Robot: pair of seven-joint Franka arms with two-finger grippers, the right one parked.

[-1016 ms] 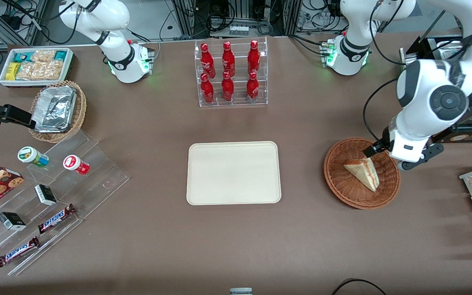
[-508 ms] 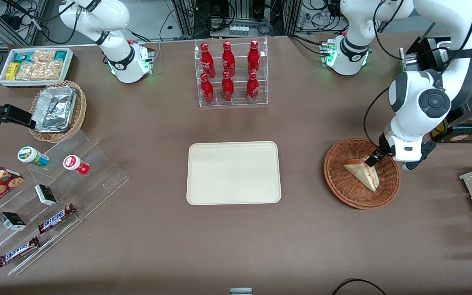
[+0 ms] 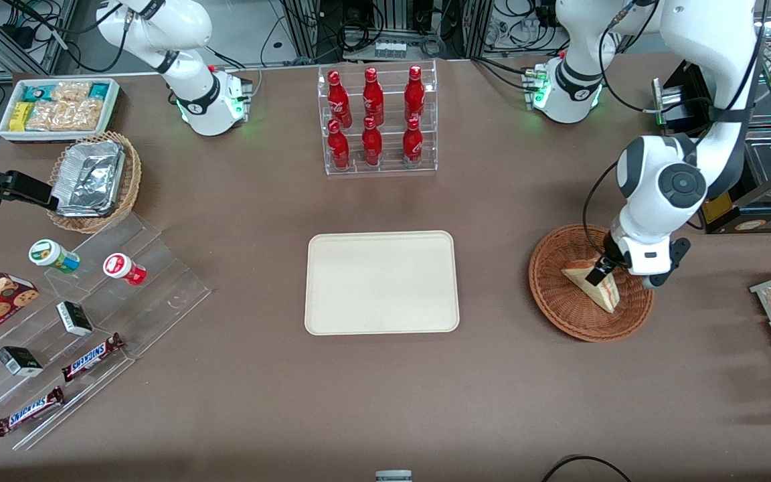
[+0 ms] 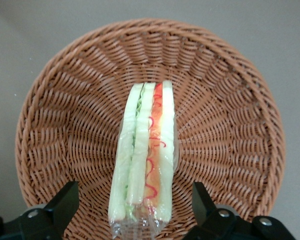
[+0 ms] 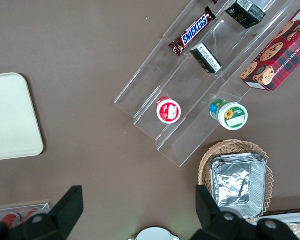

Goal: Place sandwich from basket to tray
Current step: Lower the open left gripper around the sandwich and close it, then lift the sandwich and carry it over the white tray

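You have the tray [image 3: 381, 282] lying bare at mid-desk, well apart from the basket [image 3: 553, 294] toward the working arm's end, and the sandwich [image 4: 145, 160] still sits in that basket. Your end effector [image 4: 135, 210] hangs just above it with fingers [image 4: 65, 202] apart, one on each side of the wedge, whose long axis runs straight between them. Judging from this, lower straight down and close across the bread faces.

Brown table [image 3: 492, 375], cable-strewn metal racks [image 3: 385, 27] w/ electronics.
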